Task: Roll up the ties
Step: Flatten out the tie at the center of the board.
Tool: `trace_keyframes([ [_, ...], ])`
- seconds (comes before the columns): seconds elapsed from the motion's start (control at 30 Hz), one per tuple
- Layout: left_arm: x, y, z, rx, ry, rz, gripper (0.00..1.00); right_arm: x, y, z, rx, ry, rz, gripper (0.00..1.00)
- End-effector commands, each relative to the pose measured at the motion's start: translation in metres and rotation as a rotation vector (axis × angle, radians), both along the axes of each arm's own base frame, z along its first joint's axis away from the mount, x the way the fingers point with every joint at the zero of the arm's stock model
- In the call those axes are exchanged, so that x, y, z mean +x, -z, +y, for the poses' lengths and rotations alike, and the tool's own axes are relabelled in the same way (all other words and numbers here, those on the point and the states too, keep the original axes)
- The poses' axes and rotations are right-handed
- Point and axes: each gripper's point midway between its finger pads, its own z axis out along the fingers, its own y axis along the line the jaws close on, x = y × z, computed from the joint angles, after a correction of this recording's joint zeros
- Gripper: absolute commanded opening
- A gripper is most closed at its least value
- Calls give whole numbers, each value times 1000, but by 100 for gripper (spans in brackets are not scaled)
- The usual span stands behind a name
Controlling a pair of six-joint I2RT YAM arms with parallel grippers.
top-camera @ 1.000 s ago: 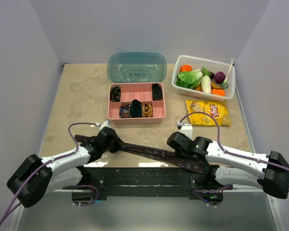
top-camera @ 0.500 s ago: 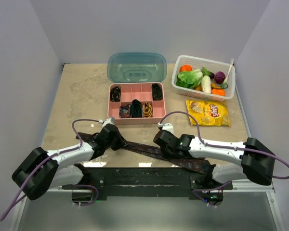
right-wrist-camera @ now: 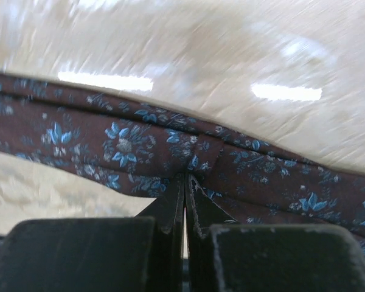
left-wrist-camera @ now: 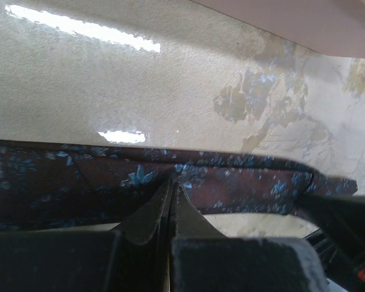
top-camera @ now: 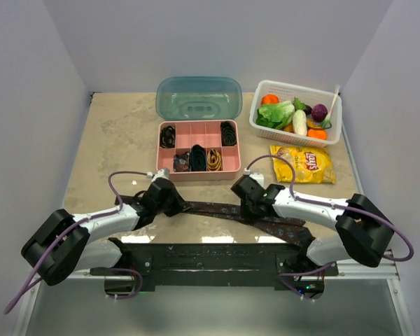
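A dark maroon tie [top-camera: 213, 208] with small blue flowers lies stretched across the table's front, from left of the left gripper to the wide end at the right front [top-camera: 290, 231]. My left gripper [top-camera: 169, 201] is shut on the tie near its narrow end; the left wrist view shows the jaws pinching the cloth [left-wrist-camera: 172, 184]. My right gripper [top-camera: 246, 201] is shut on the tie's middle; the right wrist view shows the cloth puckered at the fingertips [right-wrist-camera: 185, 176]. Rolled dark and gold ties [top-camera: 196, 159] sit in the pink box.
A pink compartment box [top-camera: 198, 149] with its teal lid [top-camera: 199, 98] open stands behind the tie. A white basket of toy vegetables [top-camera: 296, 112] is at the back right, a yellow chip bag [top-camera: 302, 164] in front of it. A black strip [top-camera: 210, 255] runs along the front edge.
The left gripper has barely moved. The right gripper shifted left along the tie, and the tie now lies more level.
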Motion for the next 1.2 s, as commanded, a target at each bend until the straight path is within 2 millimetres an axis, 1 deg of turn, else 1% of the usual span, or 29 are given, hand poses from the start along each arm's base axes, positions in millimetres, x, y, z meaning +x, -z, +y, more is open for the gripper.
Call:
trace_keyframes([
  [0.0,9,-11,-9,-31,23,-51,0,13,9,-35,-103,32,9,0],
  [0.03,11,-12,-10,-40,24,-63,0,18,8,-36,-121,30,1,0],
  [0.07,9,-11,-14,-49,41,-52,0,28,2,-33,-130,31,-30,0],
  [0.1,9,-11,-15,-54,45,-51,0,33,0,-34,-147,12,-42,0],
  [0.17,10,-9,-18,-57,57,-50,0,42,-3,-28,-158,-5,-50,0],
  [0.2,13,-11,-21,-58,62,-59,0,43,-5,-22,-144,-41,-45,0],
  [0.23,15,-11,-22,-53,72,-64,0,44,-7,-17,-127,-58,-46,0],
  [0.27,15,-6,-22,-39,75,-54,0,45,-11,-14,-110,-78,-58,0],
  [0.3,17,-8,-25,-38,80,-56,0,44,-14,-7,-78,-108,-59,0],
  [0.33,18,-6,-24,-31,85,-56,0,43,-16,-8,-74,-109,-66,0],
  [0.37,18,-5,-24,-27,87,-51,0,44,-25,-8,-56,-107,-90,0],
  [0.43,22,-9,-25,-23,90,-74,0,44,-32,-10,-43,-119,-119,0],
  [0.5,27,-17,-26,-19,95,-102,1,46,-47,-10,-11,-109,-169,0],
  [0.57,29,-21,-24,9,100,-116,9,44,-52,-12,6,-99,-183,0],
  [0.6,32,-26,-25,10,104,-126,17,45,-58,-11,28,-93,-203,0],
  [0.63,34,-28,-20,37,93,-141,21,46,-59,-11,36,-94,-214,0],
  [0.67,35,-30,-19,43,93,-149,27,46,-61,-9,48,-97,-219,0],
  [0.7,37,-34,-19,45,93,-163,37,50,-64,-4,63,-119,-239,0],
  [0.77,39,-41,-19,45,99,-185,46,48,-60,6,92,-157,-218,0],
  [0.8,40,-44,-19,45,101,-195,52,48,-52,11,84,-176,-197,0],
  [0.87,43,-54,-21,40,105,-216,58,52,-52,21,71,-196,-205,0],
  [0.9,43,-56,-21,43,108,-218,62,48,-53,32,66,-234,-218,0],
  [0.97,47,-67,-21,43,109,-247,68,51,-56,47,51,-257,-246,0],
  [1.0,47,-68,-19,56,112,-246,74,50,-56,54,53,-276,-243,0],
  [1.03,48,-73,-19,57,109,-256,77,52,-54,63,53,-286,-236,0],
  [1.07,50,-79,-19,60,106,-268,81,53,-52,69,57,-298,-233,0],
  [1.1,53,-83,-15,71,91,-281,83,54,-54,78,71,-310,-236,0],
  [1.13,51,-81,-11,95,87,-265,86,54,-46,80,55,-317,-220,0],
  [1.17,53,-84,-9,103,82,-273,89,54,-44,83,52,-323,-220,0],
])
